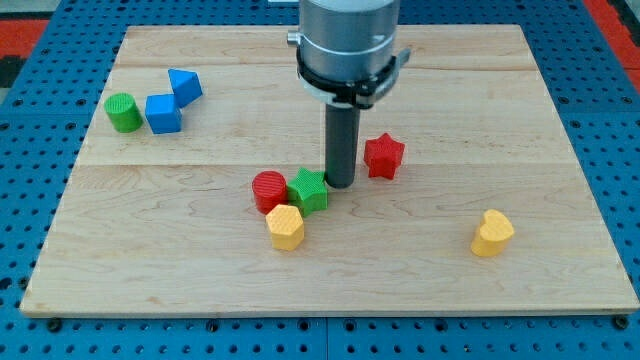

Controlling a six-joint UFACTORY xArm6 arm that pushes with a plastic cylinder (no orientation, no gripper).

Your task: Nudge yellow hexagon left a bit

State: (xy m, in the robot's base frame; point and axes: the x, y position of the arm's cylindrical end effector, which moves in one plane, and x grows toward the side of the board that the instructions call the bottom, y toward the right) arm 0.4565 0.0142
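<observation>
Yellow hexagon [285, 227] below red cylinder [268, 191] and green block [309, 190], our tip [340, 184] just right of green, we have no gripper

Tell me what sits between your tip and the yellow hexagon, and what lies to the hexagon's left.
The green block sits between my tip and the yellow hexagon. Leftward, no block is in its way; the red cylinder sits just above that path.

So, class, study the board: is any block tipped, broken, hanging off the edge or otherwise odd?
Nothing stands out. Every block sits whole on the wooden board. The yellow hexagon rests just below the red cylinder and green block; my tip stands beside that green block, at its right.
</observation>
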